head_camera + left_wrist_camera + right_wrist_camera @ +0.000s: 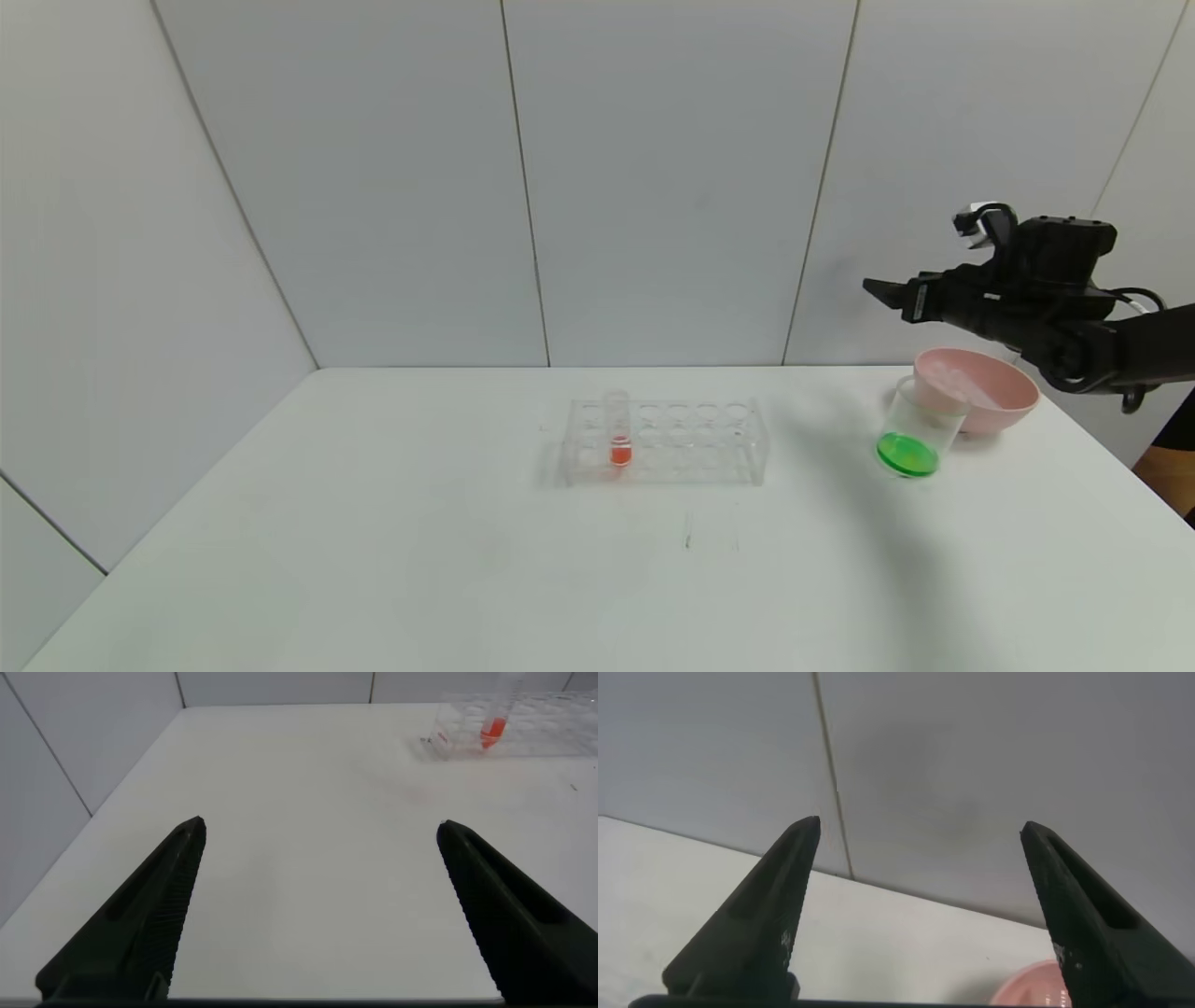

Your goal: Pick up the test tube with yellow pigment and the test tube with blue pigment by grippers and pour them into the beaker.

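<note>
The beaker [920, 422] stands at the right of the table and holds bright green liquid at its bottom. The test tube with yellow pigment and the test tube with blue pigment do not show as tinted tubes in any view. My right gripper [878, 289] is open and empty, raised high over the table near the beaker; it also shows in the right wrist view [920, 826], facing the back wall. My left gripper [321, 824] is open and empty low over the table's left part, out of the head view.
A clear tube rack [665, 441] at mid-table holds one red-tinted tube [619, 434], also in the left wrist view [495, 723]. A pink bowl [990, 387] stands just behind the beaker with pale clear shapes inside. The table's right edge is near.
</note>
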